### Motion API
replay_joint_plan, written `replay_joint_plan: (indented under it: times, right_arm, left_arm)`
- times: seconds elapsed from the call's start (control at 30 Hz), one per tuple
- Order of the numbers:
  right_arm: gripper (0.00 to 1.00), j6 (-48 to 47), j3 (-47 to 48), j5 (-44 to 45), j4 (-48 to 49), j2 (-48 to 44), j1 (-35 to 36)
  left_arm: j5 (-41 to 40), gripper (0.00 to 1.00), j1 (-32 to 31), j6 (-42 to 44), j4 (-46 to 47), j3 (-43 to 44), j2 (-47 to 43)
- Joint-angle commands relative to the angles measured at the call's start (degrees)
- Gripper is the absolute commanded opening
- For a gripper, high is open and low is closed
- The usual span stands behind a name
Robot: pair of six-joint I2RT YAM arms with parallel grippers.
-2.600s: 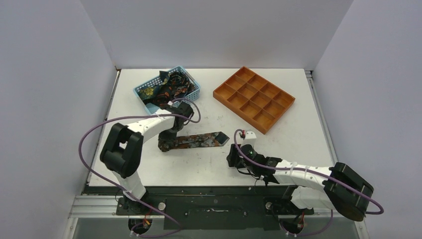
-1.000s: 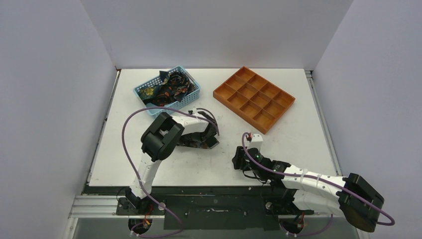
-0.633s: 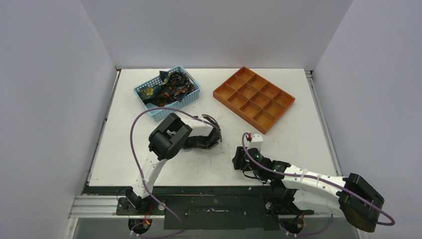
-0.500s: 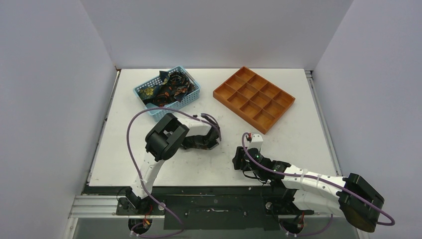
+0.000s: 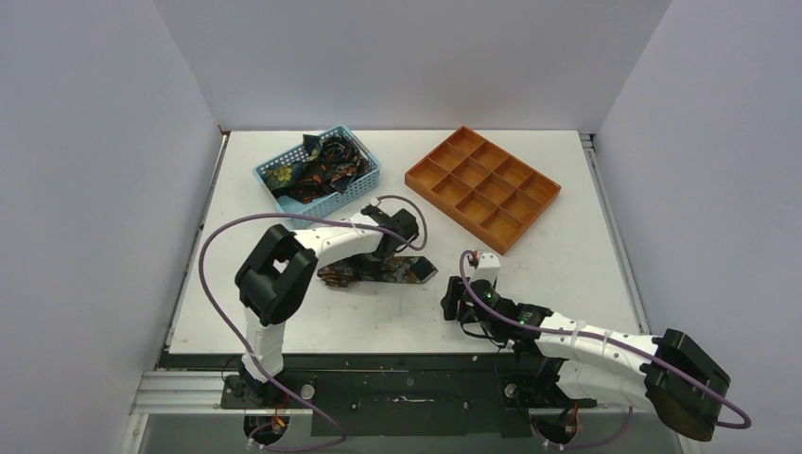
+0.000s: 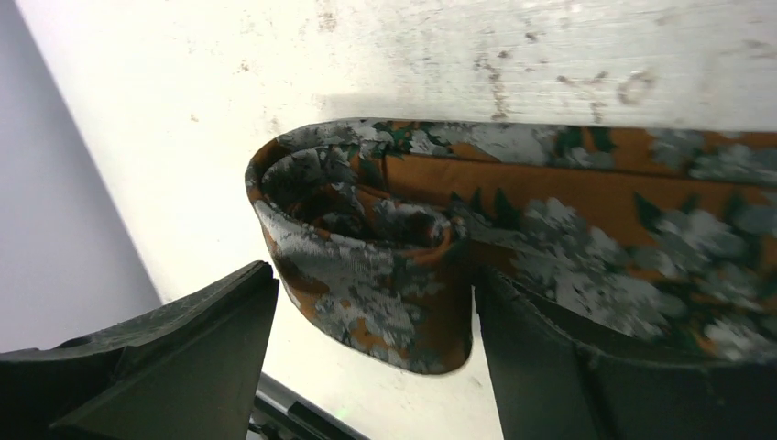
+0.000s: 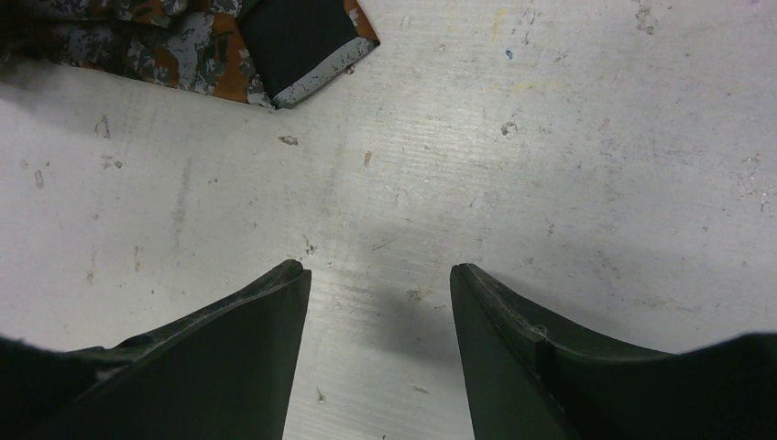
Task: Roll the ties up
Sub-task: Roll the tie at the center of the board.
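1. One tie lies flat on the table, just in front of the left arm's wrist, with its pointed tip towards the right arm. Its other end is curled into a loose, short coil, while the rest of its length lies unrolled.
2. Judging by that, the step in hand is the rolling of this tie, already well under way.
3. The left gripper stands over the coil with its fingers wide. One is apart from the fabric and the other just beside it, so nothing is pinched.
4. The right gripper hovers over bare table near the tip, with its fingers spread and holding nothing.
5. The next move probably calls for the left fingers to close on the coil and turn it along the strip. The right gripper could pin the tip so that the fabric stays taut. A loose coil may spring open.
6. Count: one tie on the table. More ties are heaped in the one blue basket, too tangled to number. There is one orange tray of twelve compartments.
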Motion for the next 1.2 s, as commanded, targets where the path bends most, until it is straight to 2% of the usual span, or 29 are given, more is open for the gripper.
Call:
replay_joint_plan:
  times: [0.0, 0.13, 0.27, 0.37, 0.43, 0.57, 0.67, 0.97, 1.17]
  right_arm:
    - [0.59, -0.7, 3.2, 2.0, 0.4, -0.2, -0.4]
    - [0.61, -1.7, 4.4, 1.6, 0.1, 0.3, -0.9]
    - [0.61, -3.0, 6.3, 0.0, 0.9, 2.0, -1.9]
    - [0.61, -4.4, 10.2, -2.3, 2.6, 5.3, -3.2]
    - [0.61, -5.4, 13.3, -4.2, 4.6, 8.4, -4.2]
    - [0.6, -6.4, 21.5, -8.5, 8.0, 18.1, -5.8]
    - [0.58, -6.5, 29.2, -10.9, 8.8, 26.6, -6.3]
    - [0.51, -9.9, 56.0, -13.4, 4.7, 53.2, -6.1]
    - [0.48, -12.5, 70.4, -14.8, 0.3, 65.6, -5.8]
  left_arm:
    - [5.5, 0.79, 0.4, 1.2, 3.1, 0.4, -6.7]
    - [7.0, 0.85, 0.4, 1.8, 2.7, 0.8, -10.6]
    - [7.5, 0.87, 0.8, 1.2, 2.6, 1.0, -16.2]
    - [11.2, 0.87, 4.2, -0.2, 6.8, -4.5, -25.2]
    - [18.9, 0.85, 9.7, -2.5, 12.9, -12.3, -33.5]
    - [35.8, 0.75, 23.0, -9.1, 29.4, -30.4, -50.3]
    - [41.1, 0.64, 27.7, -13.4, 35.1, -40.4, -57.4]
    - [45.7, 0.39, 28.5, -20.8, 41.3, -55.9, -66.5]
    - [46.0, 0.3, 28.5, -23.7, 46.0, -60.6, -67.1]
